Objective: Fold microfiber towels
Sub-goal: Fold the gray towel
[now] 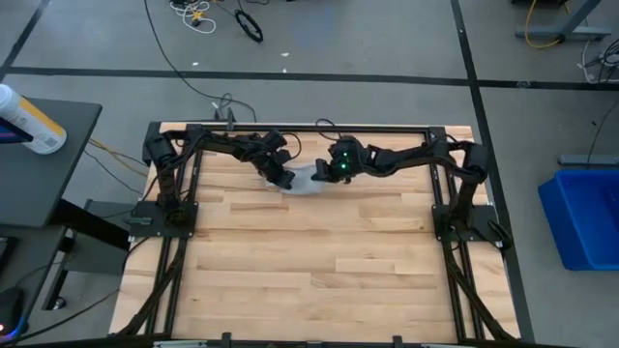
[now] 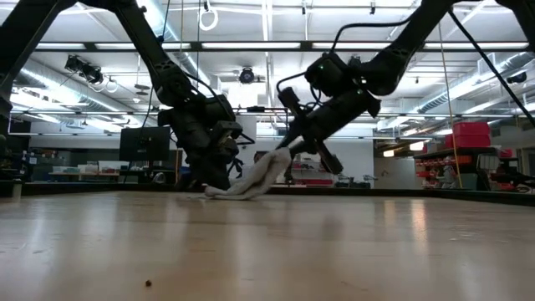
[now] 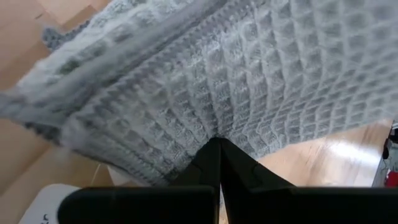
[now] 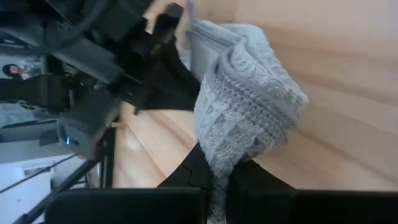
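Observation:
The light grey waffle-textured towel (image 1: 306, 182) lies bunched in a small heap at the far middle of the wooden table. In the low view the towel (image 2: 249, 186) rests on the table at its left end and rises toward the right. My left gripper (image 1: 284, 179) is shut on the towel's left end, low at the table. My right gripper (image 1: 322, 173) is shut on its right end, a little above the table. The towel fills the left wrist view (image 3: 236, 74). My left gripper pinches a bunched part of the towel (image 3: 214, 127) between its two shut fingers, several layers gathered. It comes slanting down from the table's left, and that end of the towel (image 2: 219, 191) lies on the table. My right gripper pinches a bunched fold of the towel (image 4: 219, 152) between its two fingers, several layers thick. It comes slanting down from the table's right. The held end (image 2: 280, 159) is lifted off the table, and the cloth slopes down slack toward the left gripper.
Black frame rails (image 1: 309, 127) run along the table's far edge and both sides. Open wooden tabletop (image 1: 309, 271) lies toward the near edge. A blue bin (image 1: 585, 217) stands off the table to the right, and a bottle (image 1: 29, 121) lies on a side table to the left.

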